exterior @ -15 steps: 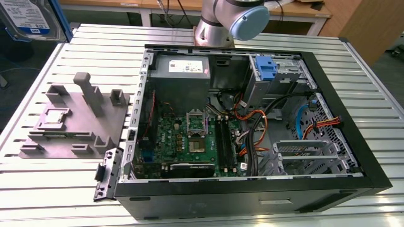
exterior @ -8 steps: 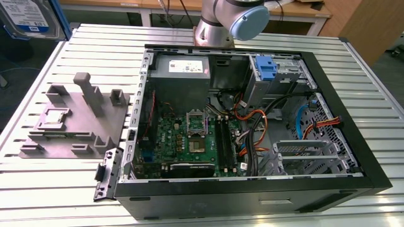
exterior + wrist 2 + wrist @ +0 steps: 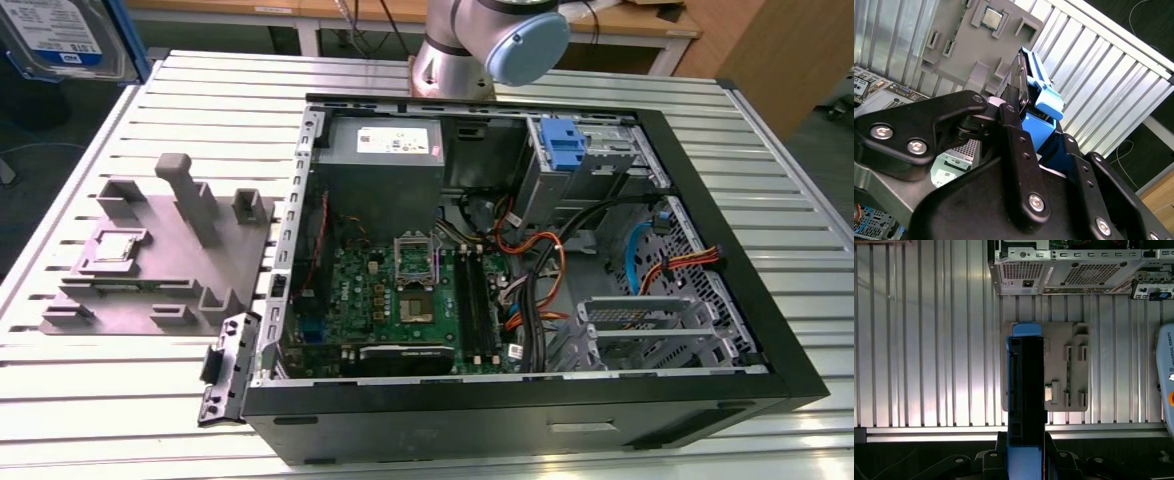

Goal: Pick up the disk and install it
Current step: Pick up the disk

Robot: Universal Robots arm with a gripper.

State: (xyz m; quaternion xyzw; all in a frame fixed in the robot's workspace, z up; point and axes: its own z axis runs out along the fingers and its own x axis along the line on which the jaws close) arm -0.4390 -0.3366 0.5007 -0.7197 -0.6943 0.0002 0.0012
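While gripper (image 3: 1026, 452) clamps disk (image 3: 1026, 380) edge-on, long axis straight out fr. jaws

You see the disk (image 3: 64, 35) at the exterior view's far left, up in the air, its silver-grey face and white-and-blue label showing inside a blue carrier frame. In both wrist views the disk (image 3: 1026, 385) (image 3: 1026, 80) stands edge-on, a slim dark edge with blue plastic at its ends. It is clamped in the gripper (image 3: 1035, 122).
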